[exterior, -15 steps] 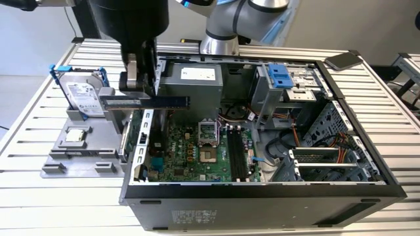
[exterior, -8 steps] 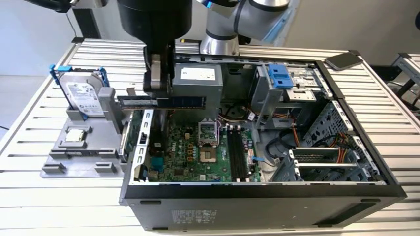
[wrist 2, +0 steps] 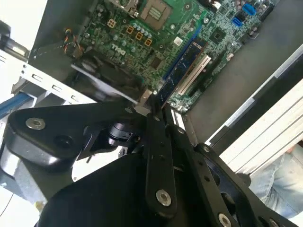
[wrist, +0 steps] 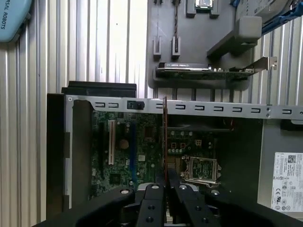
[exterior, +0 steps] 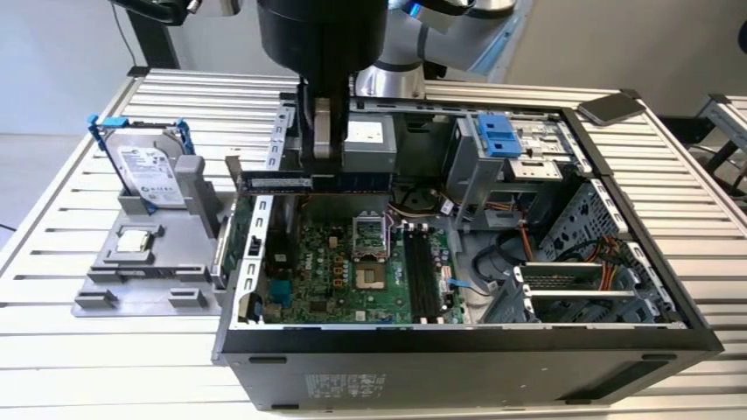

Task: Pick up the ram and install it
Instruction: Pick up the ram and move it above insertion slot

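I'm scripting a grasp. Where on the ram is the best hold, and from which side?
Pinch the ram by its two flat faces at mid-length, coming down over its upper long edge, as the gripper does. It is thin and hangs level above the case, so its lower edge is likely left free.

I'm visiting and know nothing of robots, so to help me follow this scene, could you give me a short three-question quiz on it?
1. True or false: the ram already sits in a slot of the green board.
2. What is the gripper shut on? A) a cable B) the ram C) a screwdriver
3. In the exterior view, what stands upright in the gray holder at the view's left of the computer case?
Key: 1 false, the gripper holds it above the board. 2 B. 3 the hard drive.
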You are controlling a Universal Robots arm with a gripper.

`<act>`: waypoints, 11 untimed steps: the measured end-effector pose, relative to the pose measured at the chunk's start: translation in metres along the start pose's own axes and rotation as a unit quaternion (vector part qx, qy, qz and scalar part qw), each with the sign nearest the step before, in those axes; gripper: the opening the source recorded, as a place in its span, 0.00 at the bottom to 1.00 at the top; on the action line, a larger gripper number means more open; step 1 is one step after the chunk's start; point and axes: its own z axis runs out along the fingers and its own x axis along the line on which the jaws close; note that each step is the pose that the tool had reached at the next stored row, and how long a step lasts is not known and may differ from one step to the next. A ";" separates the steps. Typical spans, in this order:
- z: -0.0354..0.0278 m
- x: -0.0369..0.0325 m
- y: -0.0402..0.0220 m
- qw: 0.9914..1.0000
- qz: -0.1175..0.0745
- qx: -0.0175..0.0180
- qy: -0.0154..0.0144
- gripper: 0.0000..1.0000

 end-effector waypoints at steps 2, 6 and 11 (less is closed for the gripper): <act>-0.0001 0.0001 -0.0068 1.000 0.000 0.000 0.000 0.00; -0.0002 0.0003 -0.0212 1.000 0.000 0.000 0.000 0.00; -0.0004 0.0005 -0.0372 1.000 0.000 0.000 0.000 0.00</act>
